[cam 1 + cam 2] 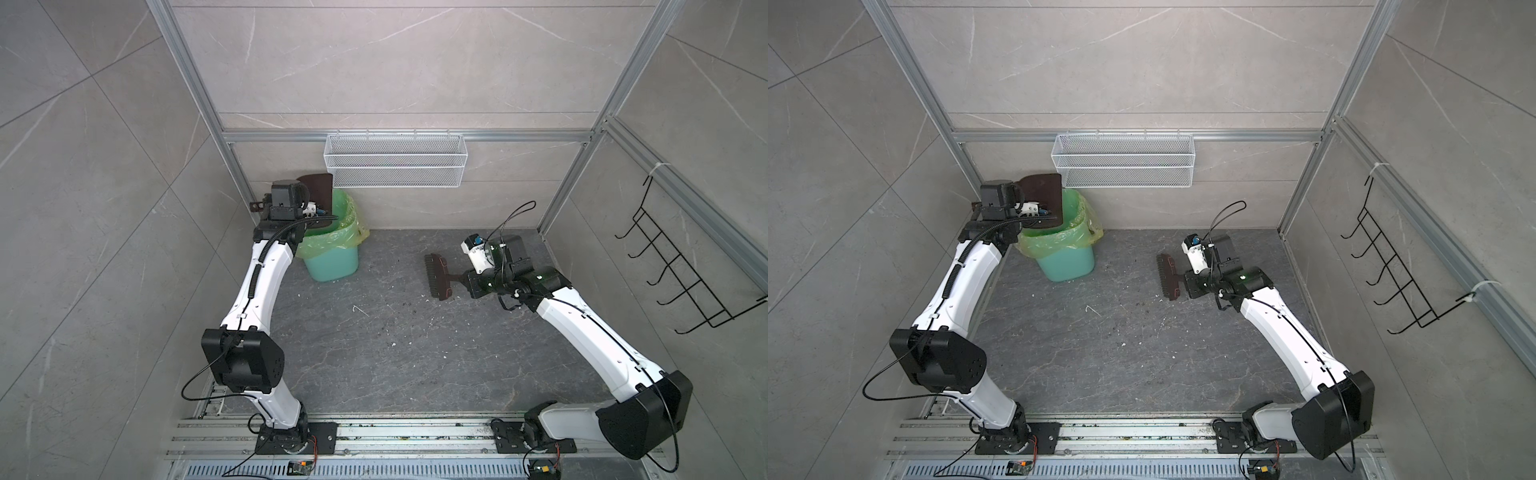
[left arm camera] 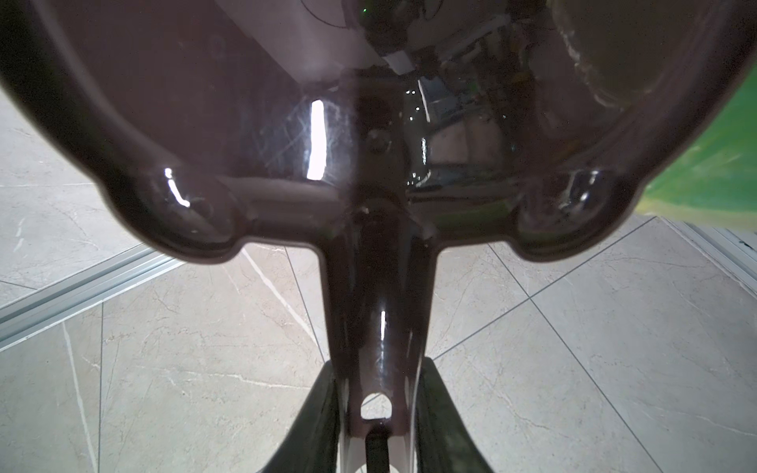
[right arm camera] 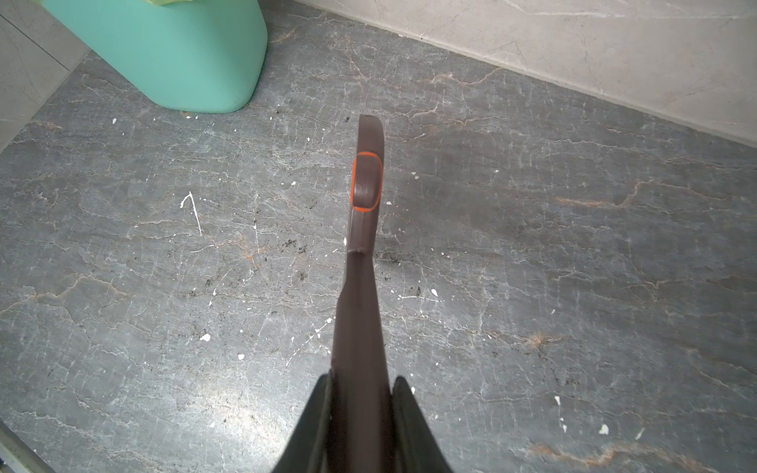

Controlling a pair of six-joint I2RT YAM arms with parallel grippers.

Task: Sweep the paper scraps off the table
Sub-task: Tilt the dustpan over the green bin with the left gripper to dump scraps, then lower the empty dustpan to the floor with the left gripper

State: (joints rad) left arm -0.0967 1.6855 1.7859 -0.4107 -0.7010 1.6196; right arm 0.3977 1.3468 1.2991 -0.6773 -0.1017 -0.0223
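The fingers (image 2: 317, 422) of the left gripper (image 2: 379, 430) are seen closed narrowly on the handle of the dark brown dustpan (image 2: 286, 102). In both top views this dustpan (image 1: 318, 189) is held on edge at the upper left of the frame, over the mouth of the teal bin (image 1: 332, 259) with its green liner (image 1: 347, 224). The fingers (image 3: 409, 422) of the right gripper (image 3: 360, 426) are clamped just as tightly on the handle of the brown brush (image 3: 364, 184). Its head (image 1: 436, 276) is held low at the right centre of the frame; whether the bristles touch cannot be told.

No coloured paper scraps are to be found on the table (image 1: 374, 353) in any view. Only tiny white crumbs (image 3: 205, 337) and dark specks are left there, and the inside of the bin is hidden.

The step in hand is judged to be the emptying of the dustpan, with the task near its end. For the next move, the lip should be kept inside the liner's rim until everything has slid out; only then should the pan be withdrawn.
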